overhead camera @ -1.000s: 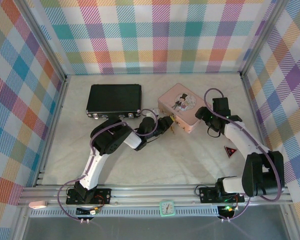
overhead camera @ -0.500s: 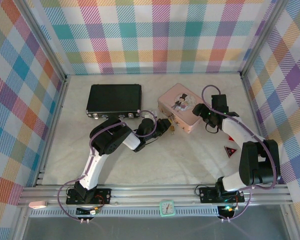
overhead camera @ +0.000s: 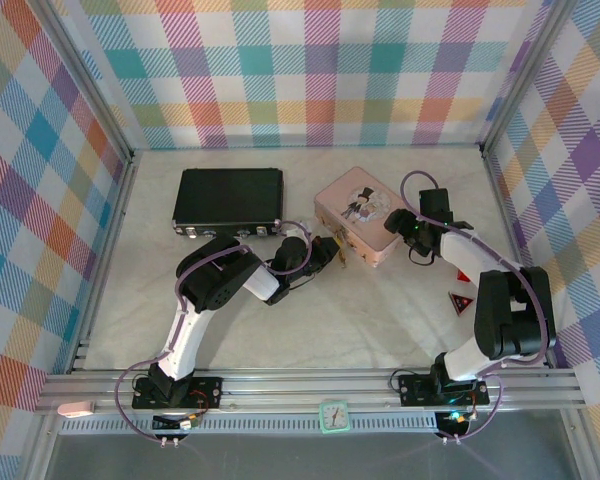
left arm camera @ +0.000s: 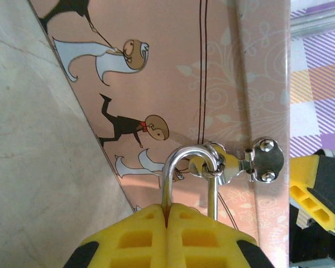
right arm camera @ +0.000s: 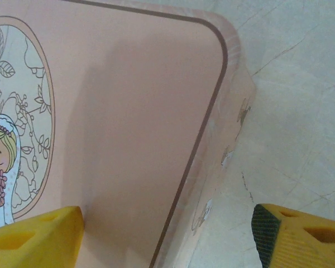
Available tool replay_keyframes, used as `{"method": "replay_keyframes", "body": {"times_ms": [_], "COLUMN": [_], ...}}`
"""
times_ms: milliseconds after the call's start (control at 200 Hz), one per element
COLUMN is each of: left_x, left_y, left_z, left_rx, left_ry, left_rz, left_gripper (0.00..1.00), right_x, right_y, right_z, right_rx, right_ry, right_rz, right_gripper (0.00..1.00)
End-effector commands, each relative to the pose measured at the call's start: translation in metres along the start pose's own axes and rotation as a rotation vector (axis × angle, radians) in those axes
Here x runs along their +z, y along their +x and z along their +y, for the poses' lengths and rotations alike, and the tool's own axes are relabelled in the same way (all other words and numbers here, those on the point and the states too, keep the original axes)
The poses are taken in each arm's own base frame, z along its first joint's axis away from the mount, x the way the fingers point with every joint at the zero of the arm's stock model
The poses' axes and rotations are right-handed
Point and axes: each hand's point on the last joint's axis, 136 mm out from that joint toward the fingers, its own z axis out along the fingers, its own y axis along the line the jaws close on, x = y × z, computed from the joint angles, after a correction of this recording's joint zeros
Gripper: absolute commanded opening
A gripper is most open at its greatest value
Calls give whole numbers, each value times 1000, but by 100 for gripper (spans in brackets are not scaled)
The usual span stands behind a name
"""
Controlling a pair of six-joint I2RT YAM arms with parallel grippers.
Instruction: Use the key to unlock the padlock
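**While Left Pads Close at the Padlock, Right Fingers Span the Tin's Corner**

Where the near rail (overhead camera: 280,385) runs along the table's front edge, a small green clock (overhead camera: 332,415) sits just in front of it. Farther in, on the pale table (overhead camera: 380,330), a red triangle marker (overhead camera: 461,302) lies beside the right arm (overhead camera: 505,320).

Past mid-table, the left gripper (left arm camera: 167,215) has its yellow pads pressed flat together with no gap. One leg of the padlock (left arm camera: 167,181) shackle runs straight down into the seam between them. The other leg passes behind one pad. The brass body is hidden under the pads, so I cannot tell whether they pinch the lock itself.

The silver shackle is threaded through the ring of the clasp (left arm camera: 262,161) on the front wall of the pink tin (overhead camera: 355,205).

At the tin's right corner the right gripper (right arm camera: 167,240) stands wide. One finger is over the lid, the other over bare table beyond the corner, and it holds nothing.

Left of the tin a black case (overhead camera: 229,195) lies flat, near the plaid back wall (overhead camera: 310,70).
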Motion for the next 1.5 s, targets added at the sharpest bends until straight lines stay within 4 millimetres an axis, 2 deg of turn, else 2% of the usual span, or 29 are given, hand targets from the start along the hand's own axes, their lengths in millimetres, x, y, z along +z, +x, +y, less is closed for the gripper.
{"method": "replay_keyframes", "body": {"times_ms": [0,110,280,570,755,945,1155,1320,1495], "left_x": [-2,-3,-2,6,1,-19,-48,-76,-113], "left_y": [-26,-43,-58,-67,-65,-53,-26,-2,19], "left_z": [-9,-13,-26,-29,-37,-41,-43,-46,-33], "left_rx": [-9,-69,-125,-187,-131,-14,120,269,475], "left_ry": [-10,-5,6,1,-5,-75,-207,-348,-548], "left_rz": [-119,-227,-337,-411,-385,-294,-94,84,247], "left_gripper": [0,0,0,0,0,0,0,0,0], "right_x": [4,8,13,16,12,-2,-40,-65,-72], "right_y": [-3,1,8,11,5,-5,-17,-18,-8], "right_z": [-6,-10,-15,-16,-8,18,39,35,13], "right_rx": [43,72,106,131,121,55,-78,-152,-180], "right_ry": [30,40,48,43,16,-93,-162,-148,-75], "right_rz": [-3,5,19,26,11,2,-58,-112,-130], "right_gripper": [78,78,77,77,77,81,90,94,96]}}
